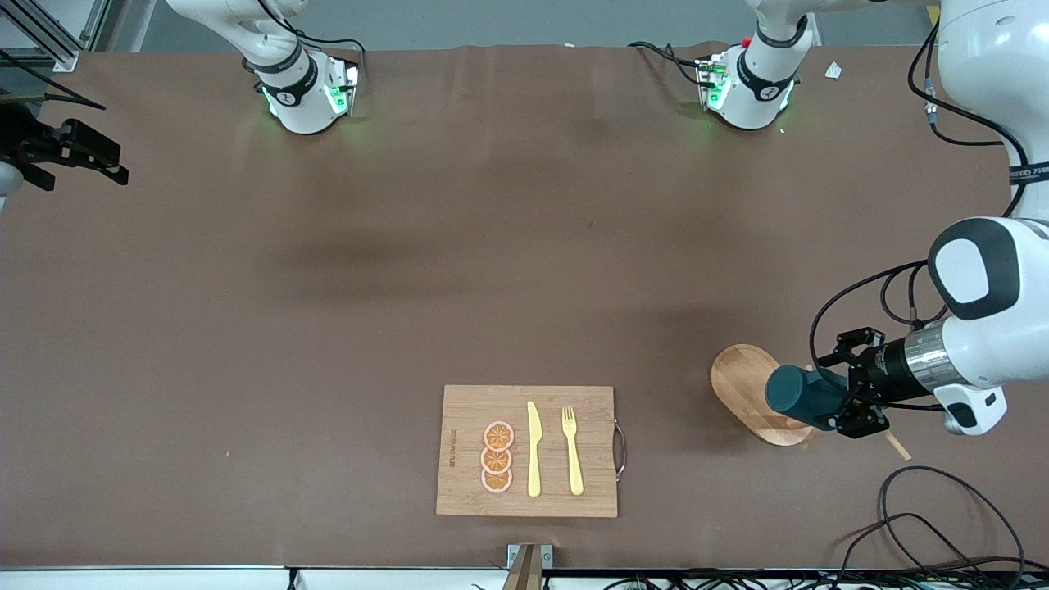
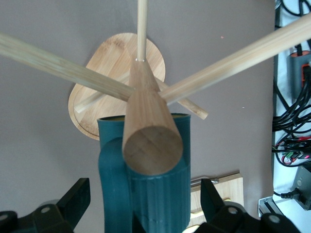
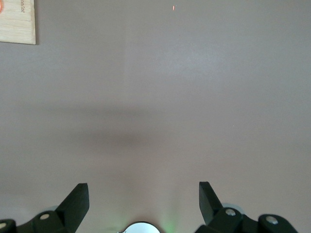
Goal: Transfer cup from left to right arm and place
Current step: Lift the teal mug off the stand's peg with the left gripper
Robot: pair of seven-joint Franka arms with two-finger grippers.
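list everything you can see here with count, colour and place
cup: 1, dark teal, hung on a peg of the mug rack
mug rack: 1, light wood, oval base with pegs, toward the left arm's end of the table
chopping board: 1, light wood, metal handle, near the front camera
knife: 1, yellow, on the board
fork: 1, yellow, on the board beside the knife
orange slices: 3, orange, in a row on the board
table: 1, brown
cables: black, at the table's edge
left gripper: open, fingers either side of the cup
right gripper: open, waiting over bare table
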